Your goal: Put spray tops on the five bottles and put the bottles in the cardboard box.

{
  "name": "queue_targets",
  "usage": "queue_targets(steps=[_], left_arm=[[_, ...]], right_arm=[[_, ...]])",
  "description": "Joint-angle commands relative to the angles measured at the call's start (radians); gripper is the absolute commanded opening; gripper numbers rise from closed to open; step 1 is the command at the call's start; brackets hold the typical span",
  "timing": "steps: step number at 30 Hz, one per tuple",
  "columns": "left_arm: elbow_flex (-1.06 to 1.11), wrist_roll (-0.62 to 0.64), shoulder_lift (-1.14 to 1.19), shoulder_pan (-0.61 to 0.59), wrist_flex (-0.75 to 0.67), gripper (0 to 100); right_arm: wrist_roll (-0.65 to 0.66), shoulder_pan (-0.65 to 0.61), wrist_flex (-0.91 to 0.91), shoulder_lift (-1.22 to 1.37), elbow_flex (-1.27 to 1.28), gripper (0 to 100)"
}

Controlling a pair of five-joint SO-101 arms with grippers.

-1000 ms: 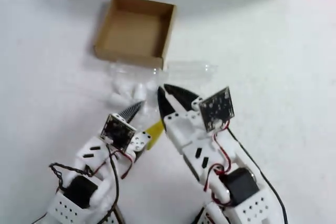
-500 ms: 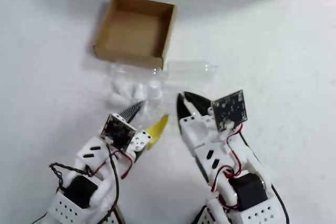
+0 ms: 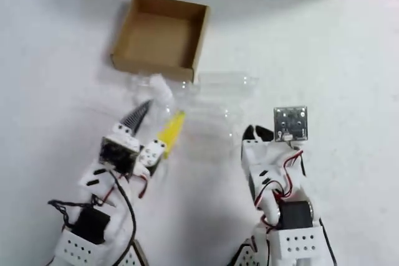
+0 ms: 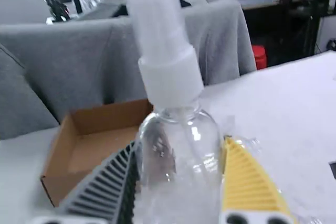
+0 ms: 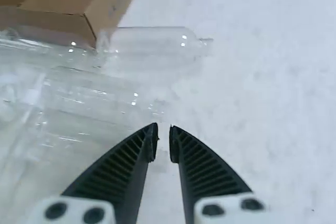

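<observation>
**High view:** A white counter (image 3: 336,60) seen from above. An open brown cardboard box (image 3: 124,54) sits toward its far side. Just in front of the box lie loose clear bottles (image 3: 227,82) on their sides. The left jaws, one finger grey and ribbed and the other yellow, are clamped on a clear plastic bottle (image 3: 154,105). Its white spray top (image 3: 157,86) points at the box's near wall, close to it. The right jaws, black, sit well apart from the left ones, near the loose bottles.

**Left wrist view:** The gripped bottle rises between the grey finger (image 4: 105,187) and the yellow finger (image 4: 247,182) – both press its sides. The spray top is seated on its neck. The cardboard box stands on the counter behind it.

**Right wrist view:** The right jaws are nearly closed – a thin slit between the tips, nothing held. Beyond them lie the loose bottles, one just beside the box's corner.
</observation>
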Motion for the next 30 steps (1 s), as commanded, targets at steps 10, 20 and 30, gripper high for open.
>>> queue_targets(steps=[10, 20, 30], left_arm=[[-0.423, 0.000, 0.397, -0.111, -0.218, 5], [-0.931, 0.000, 1.056, -0.179, -0.226, 5], [-1.260, 0.002, 1.603, -0.274, -0.387, 5]], right_arm=[[0.014, 0.185, -0.197, -0.012, 0.212, 1.6], [0.014, 0.186, -0.229, -0.005, 0.269, 1.6], [0.014, 0.180, -0.237, -0.008, 0.269, 1.6]])
